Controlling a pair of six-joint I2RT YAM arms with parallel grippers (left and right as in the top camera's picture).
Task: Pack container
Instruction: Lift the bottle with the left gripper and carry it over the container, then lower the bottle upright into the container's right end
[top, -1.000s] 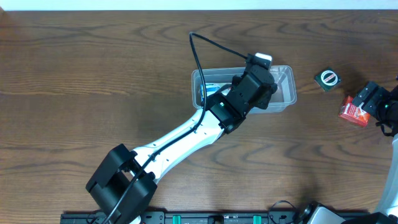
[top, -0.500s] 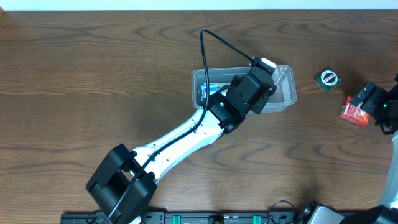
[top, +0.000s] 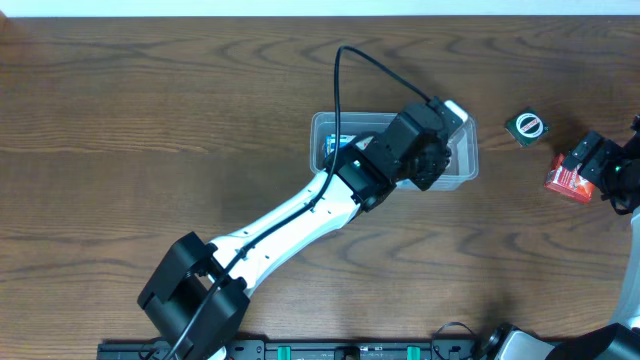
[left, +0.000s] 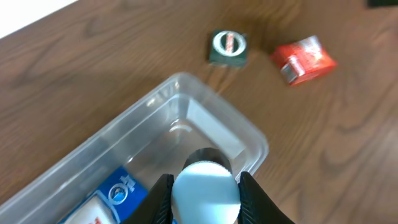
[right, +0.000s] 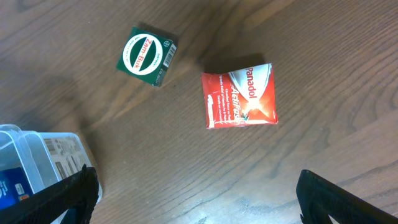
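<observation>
container (top: 467, 168) mid-table, blue-white packet (left: 117, 194) inside | left gripper (left: 205, 186) over its right end, clamped on round white-topped item (left: 205, 196) | right gripper (right: 199, 196) jaws wide, empty, above Panadol pack (right: 239, 96), near Zam-Buk box (right: 146, 56)

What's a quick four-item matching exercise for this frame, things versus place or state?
Column 1:
1. left gripper
2. right gripper
3. green box
4. blue-and-white pack

Column 2:
A. inside the container
B. open, above the table near the red packet
C. on the table, outside the container
D. shut on a pale round item, over the container

Pairs: 1-D, 2-B, 3-C, 4-A.
</observation>
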